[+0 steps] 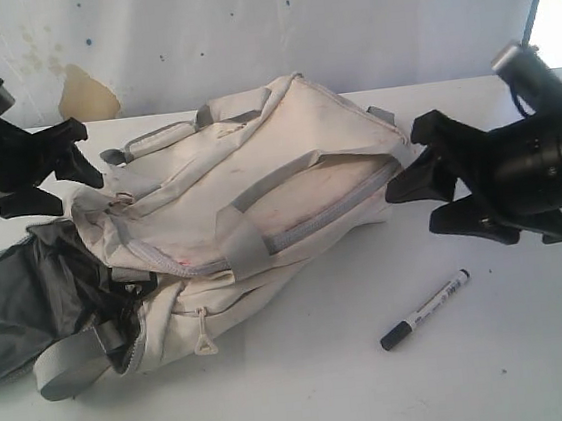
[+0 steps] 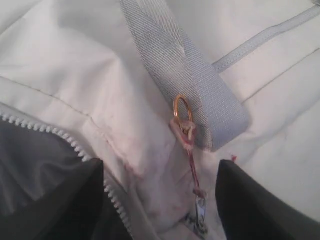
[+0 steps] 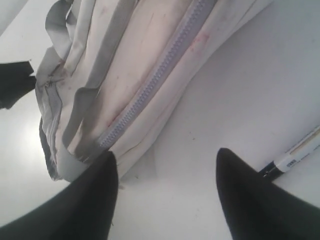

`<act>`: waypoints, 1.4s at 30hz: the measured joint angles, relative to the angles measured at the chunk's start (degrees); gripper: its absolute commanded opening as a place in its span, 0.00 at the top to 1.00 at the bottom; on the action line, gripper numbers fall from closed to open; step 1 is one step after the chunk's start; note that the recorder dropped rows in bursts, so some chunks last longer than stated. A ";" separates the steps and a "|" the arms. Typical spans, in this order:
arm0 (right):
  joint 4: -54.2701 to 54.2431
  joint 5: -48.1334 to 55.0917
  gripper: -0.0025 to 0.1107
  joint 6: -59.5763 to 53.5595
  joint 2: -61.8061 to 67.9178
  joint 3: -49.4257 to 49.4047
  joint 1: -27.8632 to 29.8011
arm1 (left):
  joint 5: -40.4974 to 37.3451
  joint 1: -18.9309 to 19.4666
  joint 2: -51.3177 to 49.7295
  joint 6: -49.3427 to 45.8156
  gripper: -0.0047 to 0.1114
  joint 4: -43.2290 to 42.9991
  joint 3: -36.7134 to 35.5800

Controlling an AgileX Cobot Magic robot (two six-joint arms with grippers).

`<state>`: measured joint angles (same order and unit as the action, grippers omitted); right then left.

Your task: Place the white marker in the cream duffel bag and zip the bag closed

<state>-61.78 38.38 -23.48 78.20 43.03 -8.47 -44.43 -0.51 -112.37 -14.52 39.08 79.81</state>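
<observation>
The cream duffel bag (image 1: 259,193) lies on its side across the white table, its left end unzipped and dark grey lining (image 1: 29,297) spilling out. The white marker (image 1: 424,309) lies on the table in front of the bag's right end, black cap toward the front. My left gripper (image 1: 89,153) hovers open over the bag's left end; in the left wrist view (image 2: 160,200) cream fabric, a reddish zipper pull (image 2: 192,165) and white zipper teeth (image 2: 60,135) lie below it. My right gripper (image 1: 402,166) is open by the bag's right end, above bare table (image 3: 167,195), with the marker (image 3: 300,152) beside one finger.
A grey webbing handle (image 1: 259,188) arches over the bag's side above a closed grey zipper (image 3: 150,85). A grey strap (image 2: 200,85) with a gold ring (image 2: 182,110) lies near the left gripper. A white wall with a brown patch (image 1: 88,93) stands behind the table.
</observation>
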 measured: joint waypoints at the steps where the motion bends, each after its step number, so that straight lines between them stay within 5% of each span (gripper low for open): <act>1: 0.00 -0.29 0.50 0.00 0.95 0.38 -0.74 | 0.00 0.00 -0.71 0.00 0.36 0.62 0.29; 7: -1.42 -4.25 0.50 -0.10 5.23 2.88 -4.35 | 0.00 0.00 -3.37 0.57 0.38 3.69 1.14; 11: -3.64 -7.67 0.50 -0.10 8.43 3.98 -6.02 | 0.00 0.00 -5.25 0.57 0.49 5.98 1.14; 19: -9.82 -12.22 0.50 -0.10 14.78 6.97 -9.11 | 0.30 0.00 -6.13 0.57 0.96 8.34 1.14; 25: -11.35 -14.35 0.53 -0.10 20.13 9.60 -10.40 | -1.35 0.00 -6.13 -0.24 0.96 11.69 1.14; 32: -11.68 -16.46 0.98 -0.21 24.04 11.87 -10.40 | -8.06 3.64 -4.74 -0.75 0.96 19.11 1.14; 42: -8.54 -15.87 0.98 -3.96 24.69 18.85 -10.40 | -22.46 11.34 -3.02 -10.75 0.96 32.75 -2.21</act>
<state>-70.32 22.51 -27.45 102.89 61.88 -18.87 -66.89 10.82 -115.39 -25.28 71.83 77.59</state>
